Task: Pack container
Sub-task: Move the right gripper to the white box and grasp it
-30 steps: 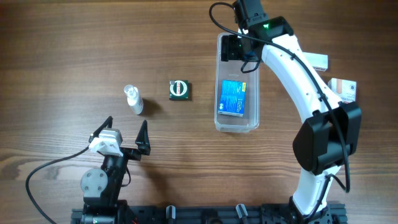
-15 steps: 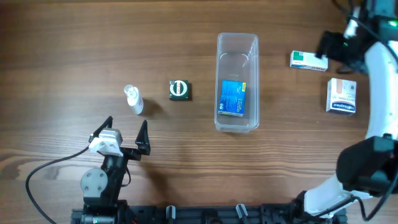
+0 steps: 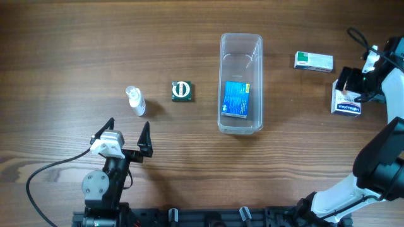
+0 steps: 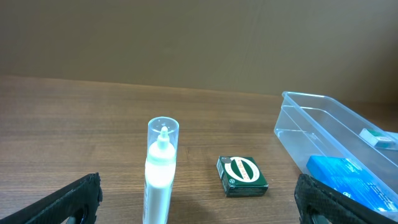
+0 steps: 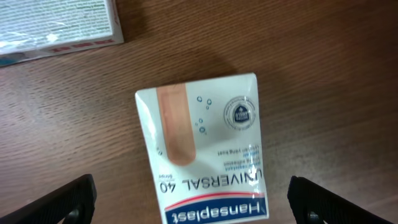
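Note:
The clear plastic container point(image 3: 240, 50) lies in the middle of the table with a blue box point(image 3: 236, 99) inside; it also shows in the left wrist view point(image 4: 323, 121). My right gripper point(image 3: 355, 88) is open and hovers over a white Hansaplast plaster box point(image 3: 346, 106), which fills the right wrist view point(image 5: 202, 149) between the fingers point(image 5: 193, 202). A white and green box point(image 3: 314, 61) lies beyond it point(image 5: 56, 25). My left gripper point(image 3: 124, 137) is open and empty near the front left point(image 4: 196, 205).
A small white bottle point(image 3: 135, 101) stands left of a dark green box point(image 3: 182, 91); both show in the left wrist view, the bottle point(image 4: 160, 171) and the box point(image 4: 242, 176).
My right arm has swung from over the container's far end to the right side of the table and come down over the plaster box. The left arm has not moved.

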Robot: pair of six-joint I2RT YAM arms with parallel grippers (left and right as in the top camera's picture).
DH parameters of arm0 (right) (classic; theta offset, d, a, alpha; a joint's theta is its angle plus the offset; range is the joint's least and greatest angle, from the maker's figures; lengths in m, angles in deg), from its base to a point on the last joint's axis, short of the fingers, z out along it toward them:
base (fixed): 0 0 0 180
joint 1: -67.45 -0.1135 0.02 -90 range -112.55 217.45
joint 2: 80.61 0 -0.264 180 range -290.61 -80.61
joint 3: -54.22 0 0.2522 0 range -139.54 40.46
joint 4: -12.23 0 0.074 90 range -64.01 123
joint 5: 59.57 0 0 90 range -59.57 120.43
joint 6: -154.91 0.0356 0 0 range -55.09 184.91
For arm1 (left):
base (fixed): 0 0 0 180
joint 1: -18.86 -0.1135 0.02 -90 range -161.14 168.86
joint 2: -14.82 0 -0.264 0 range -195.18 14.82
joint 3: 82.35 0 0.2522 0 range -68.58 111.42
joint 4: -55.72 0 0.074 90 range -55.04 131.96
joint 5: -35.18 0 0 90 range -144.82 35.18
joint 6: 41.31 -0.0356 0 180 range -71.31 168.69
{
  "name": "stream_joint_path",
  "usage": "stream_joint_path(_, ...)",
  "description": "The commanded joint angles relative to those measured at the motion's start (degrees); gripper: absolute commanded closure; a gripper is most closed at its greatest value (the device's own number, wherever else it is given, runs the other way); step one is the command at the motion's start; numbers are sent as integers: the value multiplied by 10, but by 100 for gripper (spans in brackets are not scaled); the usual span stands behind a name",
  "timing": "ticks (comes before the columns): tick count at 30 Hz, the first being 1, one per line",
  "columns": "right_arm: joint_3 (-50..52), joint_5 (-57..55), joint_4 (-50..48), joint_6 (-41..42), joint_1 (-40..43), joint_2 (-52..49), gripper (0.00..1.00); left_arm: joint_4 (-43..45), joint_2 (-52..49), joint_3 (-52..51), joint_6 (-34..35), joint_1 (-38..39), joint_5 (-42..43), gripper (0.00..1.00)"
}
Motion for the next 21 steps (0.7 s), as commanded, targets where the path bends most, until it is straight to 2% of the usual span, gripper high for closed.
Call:
stream_joint_path(1,9,11,-14,-38,-1,-30,0,-3,2,-2,-11,-6,5,0)
stream_joint_path(6,9,7,-22,-55,3,-55,0,-3,2,-2,-11,-6,5,0)
stream_joint_path(21,9,-4,-30,-38,11,-106,0,-3,2,-2,-11,-6,5,0)
